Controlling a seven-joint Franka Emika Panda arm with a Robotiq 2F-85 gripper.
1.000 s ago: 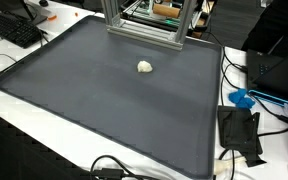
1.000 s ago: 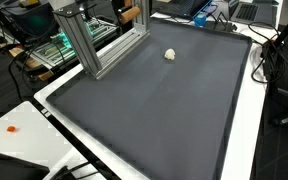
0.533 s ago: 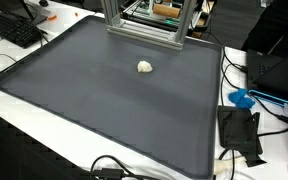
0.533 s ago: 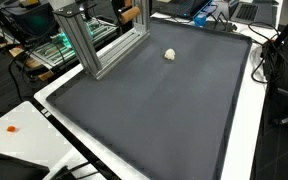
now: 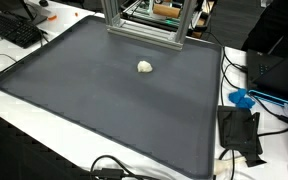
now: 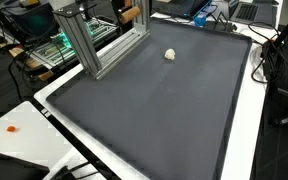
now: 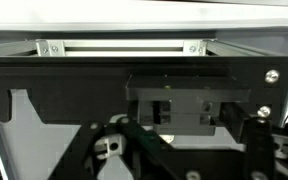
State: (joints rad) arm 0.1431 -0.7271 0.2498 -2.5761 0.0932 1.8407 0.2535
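- A small whitish lump (image 5: 145,67) lies alone on a dark mat (image 5: 104,110) that covers the white counter (image 5: 29,125).
- The lump sits just in front of the aluminium frame (image 5: 144,25), roughly midway between the frame's two posts in this exterior view, touching nothing else.
- In an exterior view the same lump (image 6: 170,55) lies past the frame's (image 6: 94,45) open end, toward the mat's far edge.
- It looks rounded, a little wider than tall, with no clear long axis.
- Neither exterior view shows the arm or the jaws.
- The wrist view faces a silver bar (image 7: 119,46) with brackets and a black box (image 7: 174,100) under it; dark linkage parts cross its lower edge.
- I cannot tell how wide the jaws stand.
- Only a small part of the lump shows in the wrist view, so which way it lies from the jaws cannot be fixed.
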